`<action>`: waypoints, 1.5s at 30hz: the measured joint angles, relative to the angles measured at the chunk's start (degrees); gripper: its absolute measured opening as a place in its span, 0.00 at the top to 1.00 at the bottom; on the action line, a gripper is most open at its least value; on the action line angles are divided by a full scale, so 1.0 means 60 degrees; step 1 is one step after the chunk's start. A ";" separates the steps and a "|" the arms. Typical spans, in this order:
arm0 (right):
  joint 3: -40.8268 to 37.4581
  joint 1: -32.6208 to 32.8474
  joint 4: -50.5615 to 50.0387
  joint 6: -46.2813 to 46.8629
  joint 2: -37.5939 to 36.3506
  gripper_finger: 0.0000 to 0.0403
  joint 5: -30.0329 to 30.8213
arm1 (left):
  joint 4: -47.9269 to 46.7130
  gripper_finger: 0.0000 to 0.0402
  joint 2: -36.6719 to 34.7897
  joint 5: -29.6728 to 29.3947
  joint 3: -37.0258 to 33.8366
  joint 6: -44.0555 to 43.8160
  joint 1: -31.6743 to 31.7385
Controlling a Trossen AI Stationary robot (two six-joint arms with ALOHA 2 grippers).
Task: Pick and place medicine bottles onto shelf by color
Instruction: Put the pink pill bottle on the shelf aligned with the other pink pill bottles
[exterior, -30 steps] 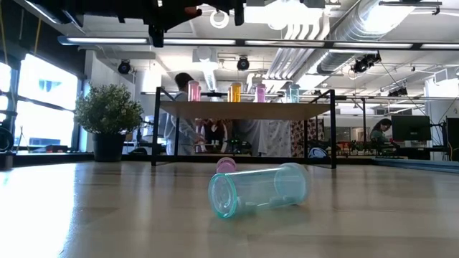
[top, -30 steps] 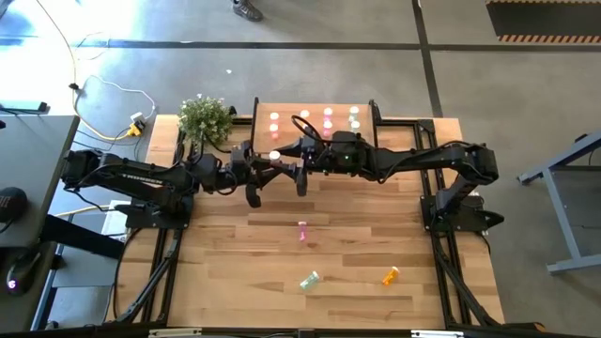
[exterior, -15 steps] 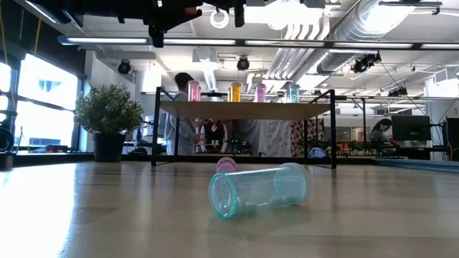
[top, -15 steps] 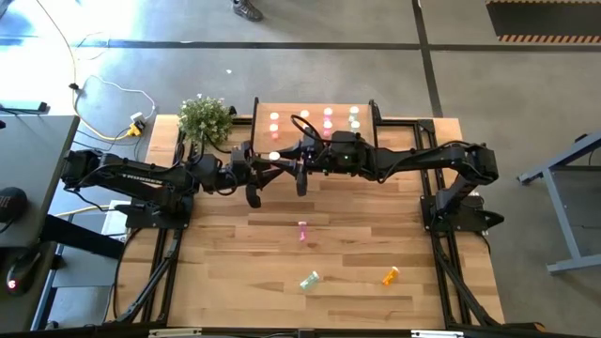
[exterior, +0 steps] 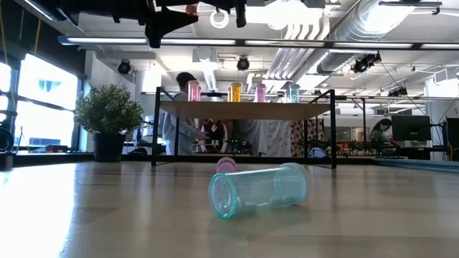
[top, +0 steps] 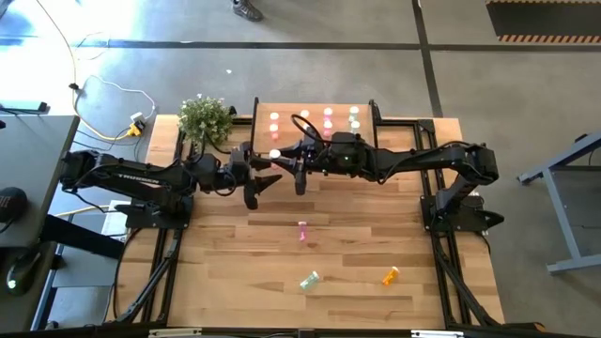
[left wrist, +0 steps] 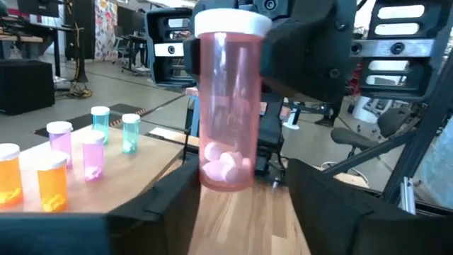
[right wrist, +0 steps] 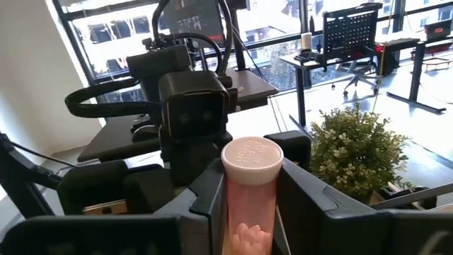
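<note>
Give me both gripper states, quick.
Left gripper: open, fingers apart on either side of the pink bottle, not gripping it.
Right gripper: shut on the pink bottle, holding it above the table.

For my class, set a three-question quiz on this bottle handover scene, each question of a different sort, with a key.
1. True or false: the right hand is shut on the pink bottle raised above the table between the two arms.
2. Multiple choice: the left hand is (A) open around the pink bottle, (B) shut on the green bottle, (C) resting on the shelf.
3. Short answer: which bottles lie loose on the tabletop, off the shelf?

Key
1. True.
2. A.
3. A small pink bottle, a green bottle and an orange bottle.
</note>
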 joint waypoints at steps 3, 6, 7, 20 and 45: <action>-0.0002 0.0000 0.0000 -0.0035 -0.0011 0.77 0.0227 | -0.0303 0.44 -0.0246 -0.0005 0.0000 -0.0012 0.0004; -0.0002 0.0004 -0.0020 -0.0418 -0.0147 0.77 0.0682 | -0.0820 0.40 -0.0573 -0.0026 0.0000 -0.0009 0.0004; -0.0002 0.0001 -0.0021 -0.0590 -0.0233 0.77 0.0829 | -0.1060 0.39 -0.0697 -0.0029 0.0000 -0.0011 0.0002; 0.0002 -0.0039 -0.0244 -0.2894 -0.1796 0.77 0.3003 | -0.2293 0.40 -0.2309 -0.0413 0.0004 -0.0087 -0.0004; -0.2428 -0.0794 0.2919 -0.1511 0.0317 0.77 0.1648 | -0.4091 0.40 -0.3618 -0.2780 0.0015 0.0889 0.0006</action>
